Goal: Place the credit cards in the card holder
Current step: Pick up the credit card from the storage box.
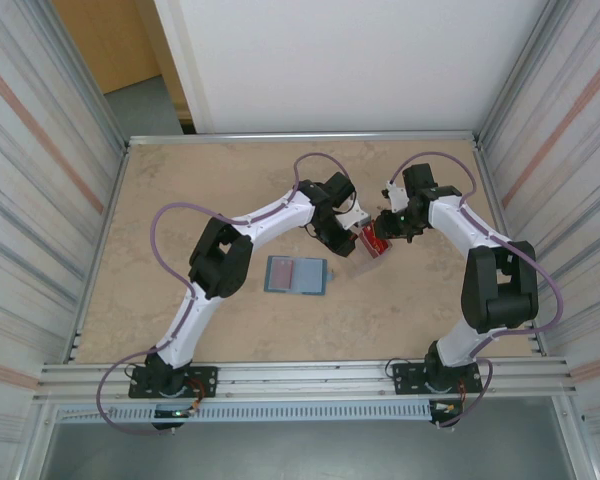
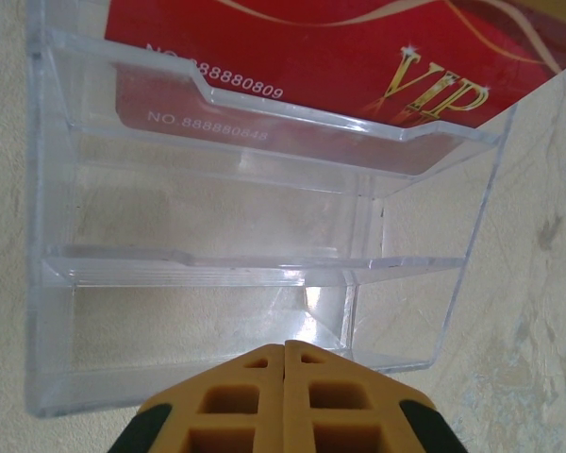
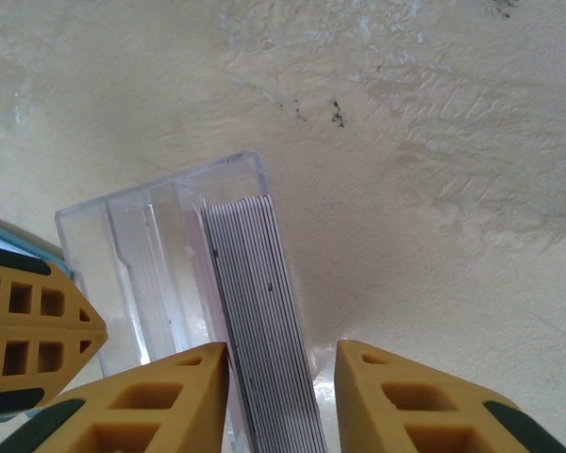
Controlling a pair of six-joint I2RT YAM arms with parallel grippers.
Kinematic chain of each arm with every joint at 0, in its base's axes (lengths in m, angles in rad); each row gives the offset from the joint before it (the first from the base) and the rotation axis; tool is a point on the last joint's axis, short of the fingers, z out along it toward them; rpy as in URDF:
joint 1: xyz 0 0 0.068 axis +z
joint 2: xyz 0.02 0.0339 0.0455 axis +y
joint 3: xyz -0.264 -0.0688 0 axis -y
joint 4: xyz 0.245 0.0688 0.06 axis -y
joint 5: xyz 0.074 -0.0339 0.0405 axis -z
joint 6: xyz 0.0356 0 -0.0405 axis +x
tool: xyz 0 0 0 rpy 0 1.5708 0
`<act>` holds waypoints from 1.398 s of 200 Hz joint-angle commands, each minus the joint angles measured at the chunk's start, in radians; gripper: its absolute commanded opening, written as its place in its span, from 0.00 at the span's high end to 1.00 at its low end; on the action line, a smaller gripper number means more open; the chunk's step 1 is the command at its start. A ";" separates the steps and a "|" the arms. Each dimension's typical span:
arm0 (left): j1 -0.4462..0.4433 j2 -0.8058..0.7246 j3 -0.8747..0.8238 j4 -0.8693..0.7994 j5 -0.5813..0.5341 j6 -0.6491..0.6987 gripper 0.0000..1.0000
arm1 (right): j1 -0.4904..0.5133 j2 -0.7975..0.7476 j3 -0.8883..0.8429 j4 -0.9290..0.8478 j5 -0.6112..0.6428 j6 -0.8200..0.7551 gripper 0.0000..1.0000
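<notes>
While the left tool (image 2: 285,345) sits closed, right tool (image 3: 281,352) apart, credit cards (image 3: 259,302) standing between its fingers

The card holder (image 1: 296,274) lies near the middle of the table (image 1: 200,190). Behind it and to the right stands the case (image 2: 217,236), with the credit cards (image 3: 259,311) in its right end. The left gripper (image 2: 284,351) is on its left, the right gripper (image 3: 278,349) on its right.
</notes>
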 commanded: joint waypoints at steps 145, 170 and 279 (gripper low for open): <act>-0.014 0.060 -0.043 -0.057 -0.025 0.024 1.00 | -0.017 -0.044 0.040 -0.026 -0.040 -0.034 0.90; -0.014 0.053 -0.044 -0.057 -0.029 0.027 1.00 | -0.016 -0.058 0.034 -0.026 -0.057 -0.033 0.92; 0.013 -0.120 0.000 -0.071 -0.019 0.017 0.96 | -0.075 -0.191 -0.017 -0.027 -0.228 0.057 0.96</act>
